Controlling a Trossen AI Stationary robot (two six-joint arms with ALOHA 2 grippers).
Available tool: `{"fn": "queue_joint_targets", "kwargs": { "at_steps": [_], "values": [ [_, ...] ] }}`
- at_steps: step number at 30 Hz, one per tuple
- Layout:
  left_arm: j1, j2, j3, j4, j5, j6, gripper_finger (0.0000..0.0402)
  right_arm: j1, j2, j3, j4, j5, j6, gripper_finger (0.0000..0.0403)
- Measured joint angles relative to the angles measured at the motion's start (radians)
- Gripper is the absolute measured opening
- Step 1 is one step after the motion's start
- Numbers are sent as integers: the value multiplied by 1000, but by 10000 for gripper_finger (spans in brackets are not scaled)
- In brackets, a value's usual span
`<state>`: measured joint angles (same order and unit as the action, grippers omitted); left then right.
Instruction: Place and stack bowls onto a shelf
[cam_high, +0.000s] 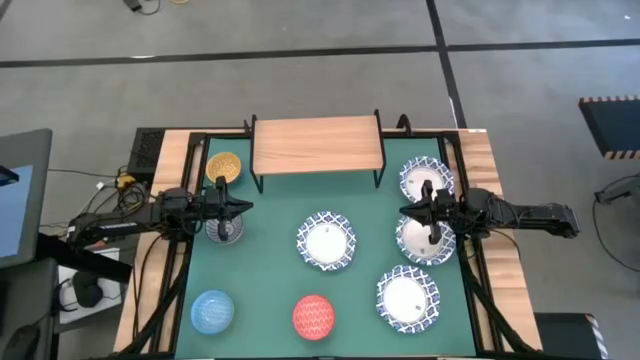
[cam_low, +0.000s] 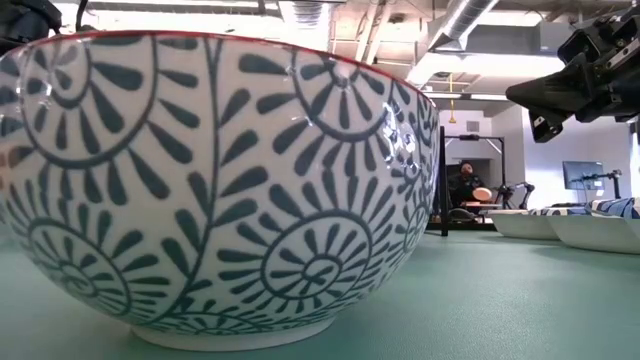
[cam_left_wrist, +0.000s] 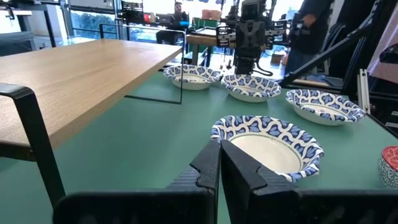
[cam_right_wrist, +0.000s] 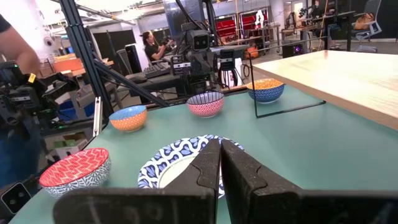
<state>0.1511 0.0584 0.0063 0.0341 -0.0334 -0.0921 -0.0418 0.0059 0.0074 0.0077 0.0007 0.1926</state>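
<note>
- From where I stand, the low light-wood shelf on thin black legs (cam_high: 316, 145) sits bare at twelve o'clock on the green table top (cam_high: 270, 240), so by my reckoning the stacking hasn't begun.
- The bowls are all down on the table: a wide white bowl with a blue lattice rim (cam_high: 326, 242) at dead centre, three more of the same at two (cam_high: 426, 177), three (cam_high: 424, 240) and five o'clock (cam_high: 408, 298).
- Smaller ones ring the other side: the yellow-orange bowl (cam_high: 224, 166) at ten, the grey-patterned bowl (cam_high: 223, 229) at nine, the light blue bowl (cam_high: 212, 311) at seven, the red bowl (cam_high: 313, 316) at six.
- Risk, as I judge it: the right gripper (cam_high: 408, 212) hangs between the two and three o'clock bowls, so a careless drop could clip a rim and skid a bowl into its neighbour.
- Also, a thin rim pinch may let a wide bowl tip on the lift to the shelf.
- Right gripper: fingers pressed together, nothing between them, touching no bowl I can see.
- Left gripper (cam_high: 243, 208): hovers by the grey-patterned bowl at nine o'clock, fingers fully together, empty too.
</note>
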Motion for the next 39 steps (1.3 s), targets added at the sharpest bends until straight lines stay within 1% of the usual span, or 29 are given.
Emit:
{"fn": "queue_joint_targets", "kwargs": {
  "at_steps": [5, 10, 12, 14, 16, 18, 19, 22, 24, 25, 27, 29, 30, 33, 34, 36, 39],
  "values": [
    [0, 0, 0, 0, 0, 17, 0, 0, 0, 0, 0, 0, 0, 43],
    [0, 0, 0, 14, -4, -4, 0, 0, 0, 0, 0, 0, 0, 43],
    [1, 0, 0, 41, -34, -17, 0, 0, 0, 0, 0, 0, 0, 43],
    [1, 0, 0, 66, -88, -96, 0, 0, 0, 0, 0, 0, 0, 43],
    [1, 0, 0, 85, -180, -215, 0, 0, 0, 0, 0, 0, 0, 43],
    [1, 0, 0, 97, -273, -277, 0, -2, 0, 0, 3, 11, -22, 43],
    [1, 0, 2, 98, -306, -292, 0, -10, 0, -1, 10, 38, -58, 43],
    [1, 2, 12, 73, -322, -320, 0, -29, 0, -1, 32, 116, -182, 43],
    [1, 9, 20, 101, -323, -335, 0, -40, 0, -1, 64, 132, -246, 43],
    [1, 14, 26, 118, -331, -339, 0, -47, 1, -1, 106, 132, -257, 43],
    [1, 34, 32, 137, -354, -340, 0, -52, -1, -1, 214, 132, -215, 43],
    [1, 70, 37, 150, -402, -342, 0, -52, 0, 0, 285, 139, -157, 43],
    [1, 93, 45, 168, -438, -354, 0, -54, -1, 1, 330, 166, -150, 43],
    [2, 186, 82, 250, -560, -373, 0, -72, 3, 16, 415, 320, -105, 43],
    [1, 225, 99, 272, -591, -367, 0, -78, 2, 17, 422, 365, -53, 43],
    [1, 313, 150, 312, -635, -340, 0, -98, 2, 18, 429, 423, 54, 43],
    [1, 447, 259, 321, -661, -271, 0, -136, 4, 19, 394, 484, 226, 43]
  ]
}}
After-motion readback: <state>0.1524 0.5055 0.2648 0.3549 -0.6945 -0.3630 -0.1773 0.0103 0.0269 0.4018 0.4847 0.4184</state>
